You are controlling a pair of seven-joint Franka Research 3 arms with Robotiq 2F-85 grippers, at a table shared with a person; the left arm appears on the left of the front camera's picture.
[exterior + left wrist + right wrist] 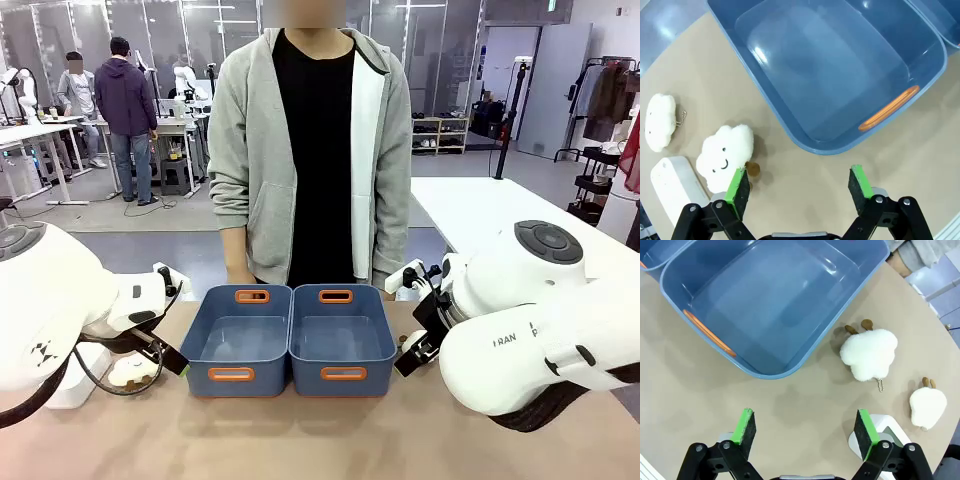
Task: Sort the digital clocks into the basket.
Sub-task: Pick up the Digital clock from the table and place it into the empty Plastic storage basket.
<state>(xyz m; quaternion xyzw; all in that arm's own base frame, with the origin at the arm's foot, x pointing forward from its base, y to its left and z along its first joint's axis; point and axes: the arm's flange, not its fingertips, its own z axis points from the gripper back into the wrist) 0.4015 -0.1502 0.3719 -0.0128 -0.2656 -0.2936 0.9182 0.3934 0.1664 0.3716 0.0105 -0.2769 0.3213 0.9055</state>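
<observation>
- The left digital clock is a white block with rounded corners. It lies flat on the table, outside the baskets, and its screen cannot be seen in the left wrist view.
- Two cream cloud plush toys lie on that side. One is a little apart and the smiling one is right against the clock.
- The left gripper has its jaws spread wide, holds nothing, and hangs over bare table by the left basket.
- The right basket stands side by side with the left one. Both are blue with orange handle slots, in front of a person in a grey hoodie.
- The right gripper is also wide open and holds nothing.
- Two more plush toys lie on the table beyond the right basket.
- The right digital clock is white with its grey-green screen facing up. It lies on the table, partly behind a gripper finger.
- Count — two clocks, two baskets, four plush toys.
</observation>
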